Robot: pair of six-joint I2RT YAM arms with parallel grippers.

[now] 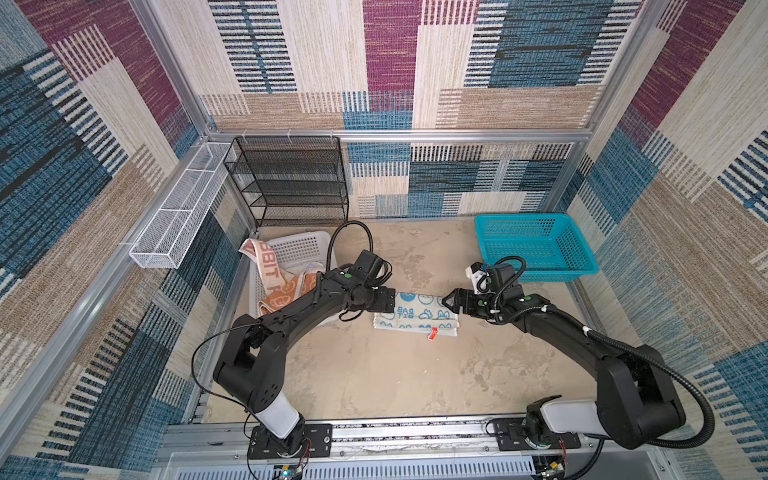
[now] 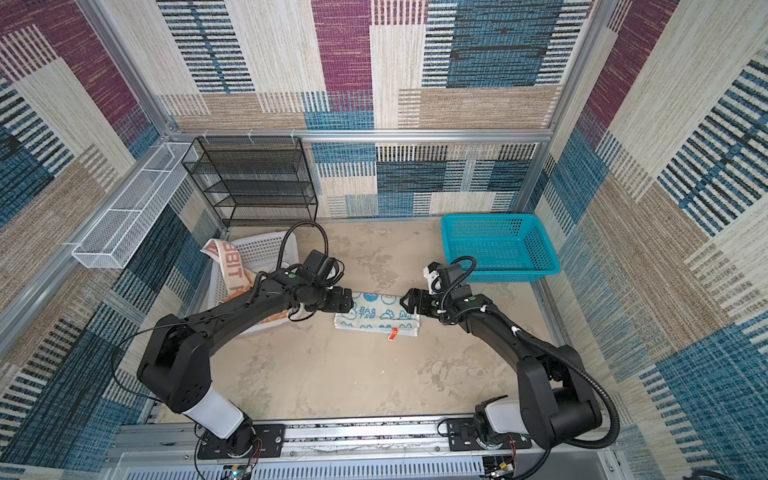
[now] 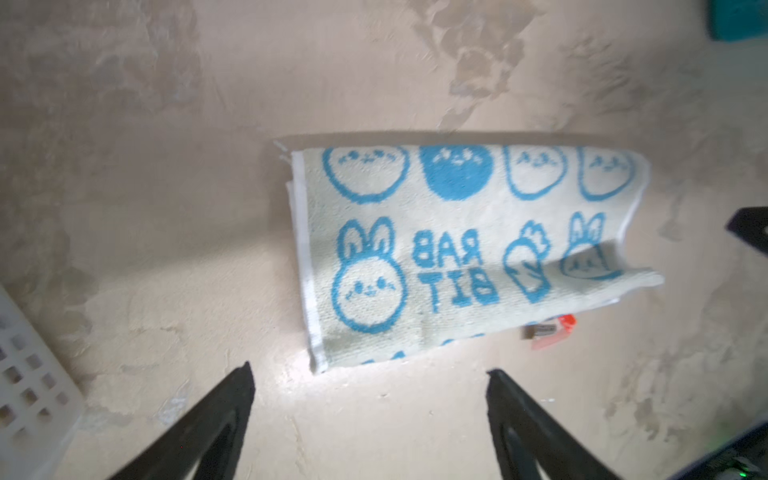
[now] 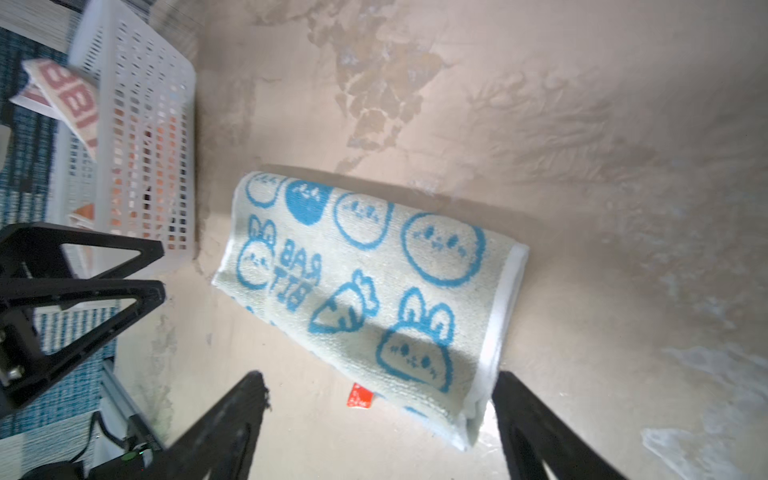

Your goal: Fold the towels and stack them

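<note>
left tool [image 3: 370,370] and right tool [image 4: 378,374] hung spread and empty at the folded blue rabbit towel's [image 1: 415,311] ends, so i reckoned lifting clear without snagging mattered most.

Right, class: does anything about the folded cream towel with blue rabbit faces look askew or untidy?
Yes. The cream terry towel with blue rabbit faces is folded unevenly: a lower layer sticks out along its near edge, an orange tag pokes out, and one corner curls up.
</note>
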